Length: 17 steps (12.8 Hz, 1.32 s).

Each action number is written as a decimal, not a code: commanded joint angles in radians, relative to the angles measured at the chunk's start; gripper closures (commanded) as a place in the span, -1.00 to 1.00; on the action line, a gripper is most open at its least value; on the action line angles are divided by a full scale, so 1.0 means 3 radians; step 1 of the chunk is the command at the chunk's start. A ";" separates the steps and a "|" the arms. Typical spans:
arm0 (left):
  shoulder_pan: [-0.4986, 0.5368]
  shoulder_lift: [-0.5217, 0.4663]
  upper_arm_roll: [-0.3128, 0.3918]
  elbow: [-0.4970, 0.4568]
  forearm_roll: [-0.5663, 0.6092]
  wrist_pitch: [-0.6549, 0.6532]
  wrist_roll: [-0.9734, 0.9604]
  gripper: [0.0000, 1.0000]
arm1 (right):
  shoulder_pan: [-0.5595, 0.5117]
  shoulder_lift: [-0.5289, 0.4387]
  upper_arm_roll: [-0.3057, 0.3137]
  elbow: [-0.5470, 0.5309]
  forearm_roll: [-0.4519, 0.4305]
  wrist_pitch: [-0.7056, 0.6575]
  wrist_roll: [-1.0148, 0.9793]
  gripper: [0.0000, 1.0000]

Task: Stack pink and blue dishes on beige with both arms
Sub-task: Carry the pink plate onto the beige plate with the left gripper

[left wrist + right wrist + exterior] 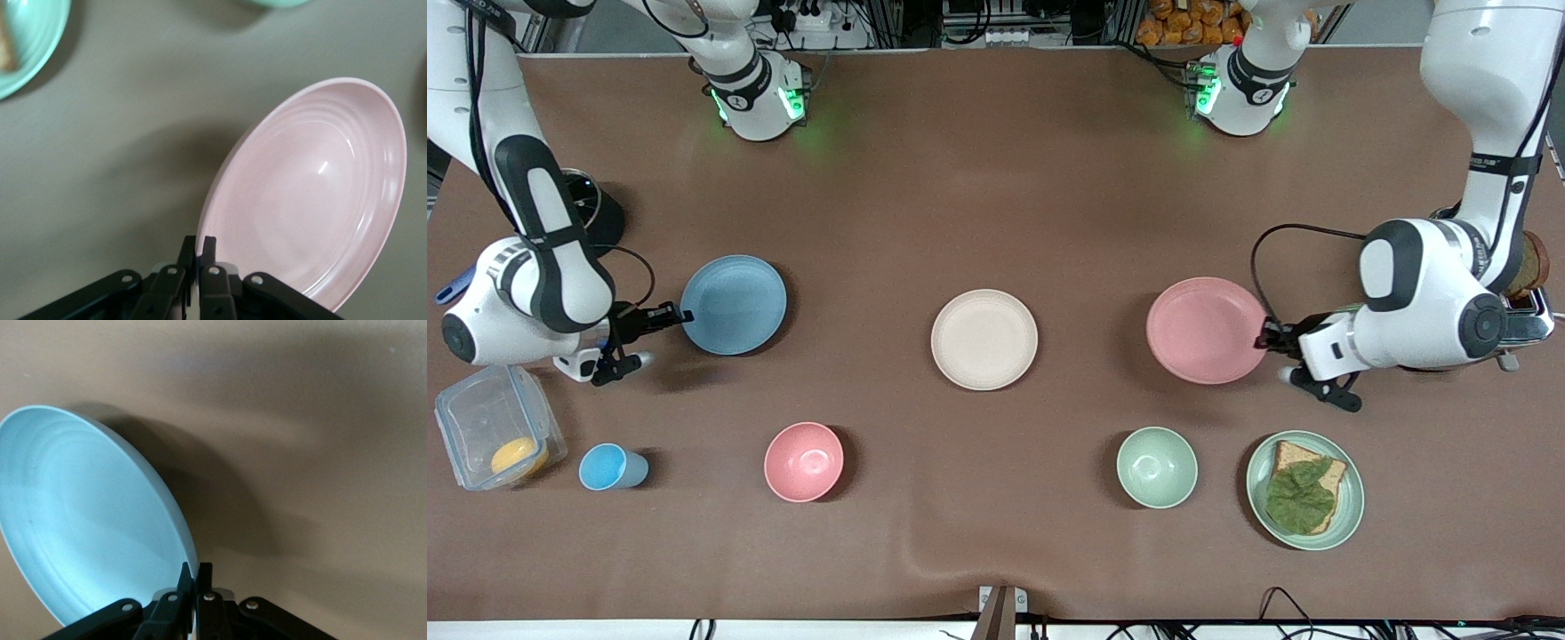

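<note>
The beige plate (984, 339) lies flat at the table's middle. Toward the left arm's end, the pink plate (1206, 329) hangs tilted well above the table, throwing a shadow below it. My left gripper (1264, 336) is shut on its rim; the wrist view shows the pink plate (313, 193) pinched between the fingers of the left gripper (198, 244). Toward the right arm's end, the blue plate (734, 304) is likewise lifted and tilted. My right gripper (682, 314) is shut on its rim, and the blue plate (87, 520) shows clamped in the right gripper (195, 570).
Nearer the camera stand a blue cup (609, 467), a pink bowl (804, 461), a green bowl (1157, 467) and a green plate with a sandwich (1305, 490). A clear box (494, 427) sits at the right arm's end, a toaster (1528, 307) at the left arm's end.
</note>
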<state>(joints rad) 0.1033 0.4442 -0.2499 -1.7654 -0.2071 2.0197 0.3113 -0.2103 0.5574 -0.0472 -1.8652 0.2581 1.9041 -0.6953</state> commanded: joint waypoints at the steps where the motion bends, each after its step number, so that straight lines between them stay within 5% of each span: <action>1: -0.0521 0.0308 -0.0098 0.0524 -0.0041 -0.0100 -0.0942 1.00 | 0.0046 0.0049 -0.0001 0.0260 0.0065 -0.0303 0.0154 1.00; 6: -0.1223 0.0758 -0.0077 0.0869 -0.0056 0.0343 -0.1992 1.00 | 0.0046 0.0049 -0.0001 0.0393 0.0070 -0.0452 0.0211 1.00; 14: -0.1776 0.0978 -0.0057 0.0838 -0.0051 0.0927 -0.2127 1.00 | 0.0164 0.0039 0.0004 0.0541 0.0070 -0.0676 0.0569 1.00; 15: -0.1796 0.1029 -0.0057 0.0838 -0.0041 0.0963 -0.2122 0.32 | 0.0194 0.0039 0.0004 0.0577 0.0075 -0.0717 0.0610 1.00; 16: -0.1786 0.1040 -0.0052 0.0843 0.0020 0.0978 -0.2046 -0.99 | 0.0215 0.0039 0.0004 0.0613 0.0075 -0.0768 0.0671 1.00; 17: -0.1741 0.1015 -0.0052 0.0843 0.0162 0.0979 -0.1979 -1.00 | 0.0256 0.0039 0.0004 0.0633 0.0075 -0.0799 0.0762 1.00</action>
<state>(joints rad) -0.4326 0.7431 -0.2748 -1.5306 -0.1991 2.3063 -0.3097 -0.1525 0.5589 -0.0434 -1.7120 0.2616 1.7012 -0.5147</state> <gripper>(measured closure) 0.762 0.969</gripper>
